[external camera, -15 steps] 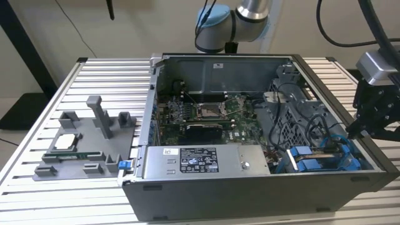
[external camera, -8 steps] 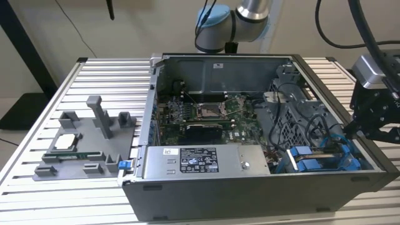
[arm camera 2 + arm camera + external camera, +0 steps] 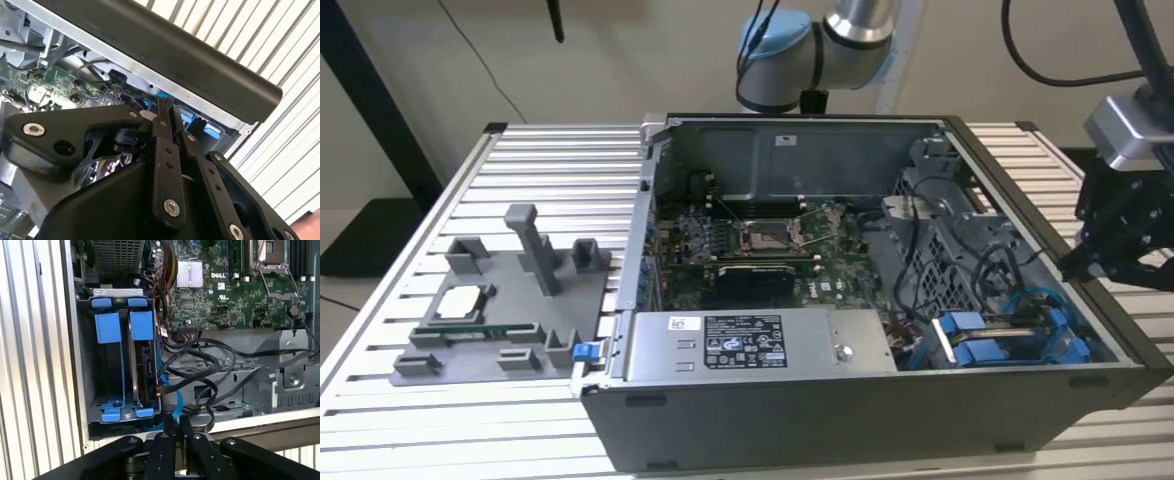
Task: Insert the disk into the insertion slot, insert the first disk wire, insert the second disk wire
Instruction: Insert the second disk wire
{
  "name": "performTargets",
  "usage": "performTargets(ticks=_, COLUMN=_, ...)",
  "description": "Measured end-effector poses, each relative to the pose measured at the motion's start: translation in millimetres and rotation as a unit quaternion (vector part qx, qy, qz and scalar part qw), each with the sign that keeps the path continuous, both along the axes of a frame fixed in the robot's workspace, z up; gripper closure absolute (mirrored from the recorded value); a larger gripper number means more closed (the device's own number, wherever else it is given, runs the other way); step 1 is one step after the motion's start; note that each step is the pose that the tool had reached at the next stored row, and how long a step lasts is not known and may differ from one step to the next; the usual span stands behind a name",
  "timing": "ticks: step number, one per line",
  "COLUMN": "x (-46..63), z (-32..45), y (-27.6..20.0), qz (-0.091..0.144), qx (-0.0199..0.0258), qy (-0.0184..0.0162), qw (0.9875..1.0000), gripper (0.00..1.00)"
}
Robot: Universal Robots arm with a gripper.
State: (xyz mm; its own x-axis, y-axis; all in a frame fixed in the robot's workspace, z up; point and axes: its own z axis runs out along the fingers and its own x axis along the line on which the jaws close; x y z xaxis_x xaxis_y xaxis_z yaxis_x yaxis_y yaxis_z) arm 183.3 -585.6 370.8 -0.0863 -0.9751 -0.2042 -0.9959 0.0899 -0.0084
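Sitting upright in the insertion slot (image 3: 100, 385), the disk (image 3: 145, 367) in its blue carrier lies just ahead of the gripper (image 3: 175, 432) in the first wrist view, with black and blue cables (image 3: 200, 365) looped beside it. Gripper fingers (image 3: 164, 440) are pressed together, holding a black cable, poised over the computer case (image 3: 854, 410) wall. Beyond the bay lies the green motherboard (image 3: 235, 295); the case rests on the slatted table (image 3: 427, 420).

Black cables (image 3: 200, 370) loop across the case floor beside the slot (image 3: 107, 370), crowding that side; the slot's left bay stands open between blue tabs (image 3: 106, 326).
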Motion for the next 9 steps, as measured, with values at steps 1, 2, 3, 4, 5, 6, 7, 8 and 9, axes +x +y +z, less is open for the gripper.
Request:
performTargets(ticks=1, x=-1.2, z=3.9, y=-0.1, qz=0.0, qx=-0.0001, qy=0.0, qw=1.0, gripper=1.0)
performTargets(ticks=2, x=-2.8, z=6.1, y=-0.1, qz=0.0, qx=-0.0002, qy=0.0, qw=1.0, gripper=1.0)
performTargets(ticks=3, x=-5.1, z=7.4, y=-0.1, qz=0.0, qx=0.0, qy=0.0, qw=1.0, gripper=1.0)
performTargets(ticks=4, x=-6.8, z=8.3, y=-0.1, qz=-0.001, qx=0.0, qy=0.0, qw=1.0, gripper=1.0)
performTargets(ticks=5, x=-9.1, z=9.5, y=-0.1, qz=-0.001, qx=0.0, qy=0.0, qw=1.0, gripper=1.0)
performTargets(ticks=6, x=-11.1, z=10.7, y=-0.1, qz=-0.001, qx=-0.0001, qy=0.0, qw=1.0, gripper=1.0)
performTargets(ticks=7, x=-13.4, z=12.1, y=-0.1, qz=-0.001, qx=-0.0001, qy=0.0, qw=1.0, gripper=1.0)
performTargets(ticks=8, x=-15.8, z=12.5, y=-0.1, qz=-0.001, qx=0.0, qy=0.0, qw=1.0, gripper=1.0)
performTargets(ticks=9, x=-18.4, z=12.6, y=-0.1, qz=-0.002, qx=0.0001, qy=0.0, qw=1.0, gripper=1.0)
